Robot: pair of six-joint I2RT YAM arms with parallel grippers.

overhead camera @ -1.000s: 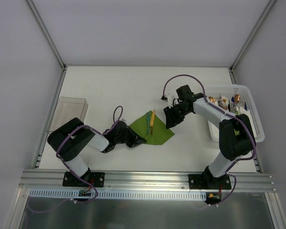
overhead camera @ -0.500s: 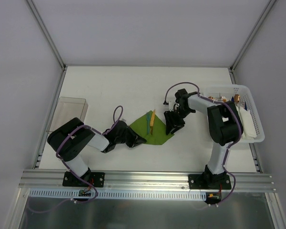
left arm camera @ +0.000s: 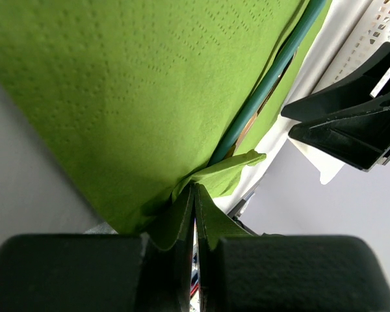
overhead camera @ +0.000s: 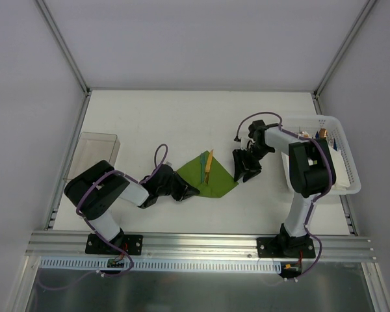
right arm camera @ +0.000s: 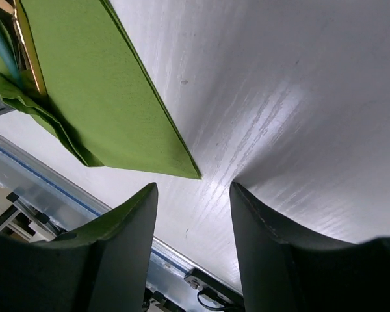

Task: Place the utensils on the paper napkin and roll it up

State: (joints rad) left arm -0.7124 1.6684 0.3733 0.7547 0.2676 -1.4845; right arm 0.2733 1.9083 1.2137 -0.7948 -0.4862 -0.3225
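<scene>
The green paper napkin (overhead camera: 207,175) lies as a diamond mid-table. Two slim utensils rest side by side on its upper half, one yellow-orange (overhead camera: 208,162) and one teal (overhead camera: 201,166). My left gripper (overhead camera: 190,191) is shut on the napkin's near edge; in the left wrist view the napkin (left arm camera: 130,97) is pinched into a small fold (left arm camera: 227,172) at the fingertips, with the teal utensil (left arm camera: 266,97) running past. My right gripper (overhead camera: 246,170) stands open just right of the napkin's right corner. Its wrist view shows that corner (right arm camera: 182,166) ahead of the empty gap (right arm camera: 192,188).
A white basket (overhead camera: 341,136) at the right edge holds more utensils (overhead camera: 305,138). A clear plastic box (overhead camera: 94,153) stands at the left edge. Metal frame rails border the table on all sides.
My right gripper has drawn back to the right, off the napkin, and its jaws have spread wider. The left gripper and the napkin have stayed put.
</scene>
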